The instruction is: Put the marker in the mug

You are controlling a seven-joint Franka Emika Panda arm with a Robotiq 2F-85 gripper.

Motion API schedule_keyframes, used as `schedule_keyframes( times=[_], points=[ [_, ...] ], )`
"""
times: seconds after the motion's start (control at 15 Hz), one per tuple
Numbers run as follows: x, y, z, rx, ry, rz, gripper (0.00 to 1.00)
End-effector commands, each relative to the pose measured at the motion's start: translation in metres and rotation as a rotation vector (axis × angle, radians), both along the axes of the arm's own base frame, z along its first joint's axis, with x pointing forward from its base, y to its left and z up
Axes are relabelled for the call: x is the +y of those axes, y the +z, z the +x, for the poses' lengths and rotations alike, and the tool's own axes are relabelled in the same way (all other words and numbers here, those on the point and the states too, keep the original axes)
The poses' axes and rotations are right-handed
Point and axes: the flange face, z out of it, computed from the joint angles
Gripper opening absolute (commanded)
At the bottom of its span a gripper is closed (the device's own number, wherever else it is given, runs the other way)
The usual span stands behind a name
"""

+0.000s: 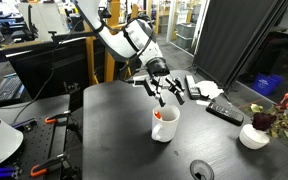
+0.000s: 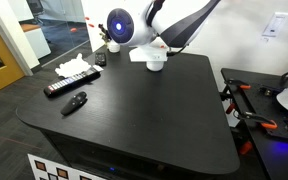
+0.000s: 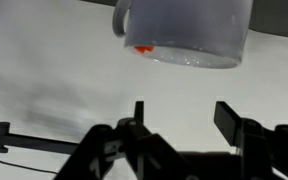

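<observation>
The white mug (image 1: 165, 124) stands upright on the black table (image 1: 104, 140). The orange-red marker (image 1: 159, 114) is inside it, its tip showing at the rim. In the wrist view the mug (image 3: 189, 30) is at the top with a bit of the marker (image 3: 142, 48) at its rim. My gripper (image 1: 168, 96) is open and empty just above and behind the mug; its fingers (image 3: 184, 115) are spread with nothing between them. The mug (image 2: 156, 62) is partly hidden by the arm in an exterior view.
A white bowl with dark red flowers (image 1: 256, 133) sits at the table's edge. A black remote (image 2: 65, 85), a small dark stubby object (image 2: 76, 102) and white papers (image 2: 74, 67) lie on the table.
</observation>
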Motion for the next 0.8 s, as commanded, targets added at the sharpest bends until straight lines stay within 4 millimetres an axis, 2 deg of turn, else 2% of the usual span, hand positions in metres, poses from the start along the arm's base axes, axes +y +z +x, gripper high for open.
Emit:
schedule_keyframes(
  times=[0.0,0.27,0.73],
  points=[
    [0.003,0.027,-0.001,-0.013,0.014,0.023,1.0],
    [0.006,0.069,0.0,-0.019,0.022,0.042,1.0],
    [0.008,0.163,0.006,0.098,0.115,0.137,1.0]
  ],
)
